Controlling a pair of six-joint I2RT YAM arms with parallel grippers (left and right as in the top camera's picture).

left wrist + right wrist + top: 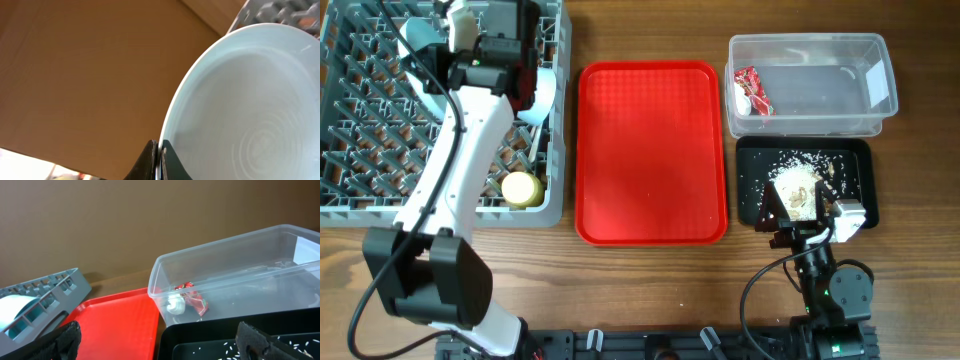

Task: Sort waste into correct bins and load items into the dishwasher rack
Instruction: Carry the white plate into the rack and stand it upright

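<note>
Your left gripper rides highest overhead, above the dishwasher rack, carrying the pale blue plate on edge.

Left wrist: its jaws pinch the plate's rim. Judge it stiff, slick and breakable, so hold it by the rim.

Right wrist: your right gripper hangs spread and empty over the black tray.

wrapper: red-and-white, crumpled, at the left end of the clear tub's floor.
food scraps: brownish-white heap with loose white crumbs around it, in the black tray.
clear tub: rectangular, upright, just beyond the black tray.
black tray: shallow, lying flat.
plate: pale blue, round, on edge above the rack's back, left of its middle, rim pinched by the left gripper.
cup: small, yellow, in the rack's near right corner.
rack: grey crate, pegged grid floor, far left in the overhead view.
</note>
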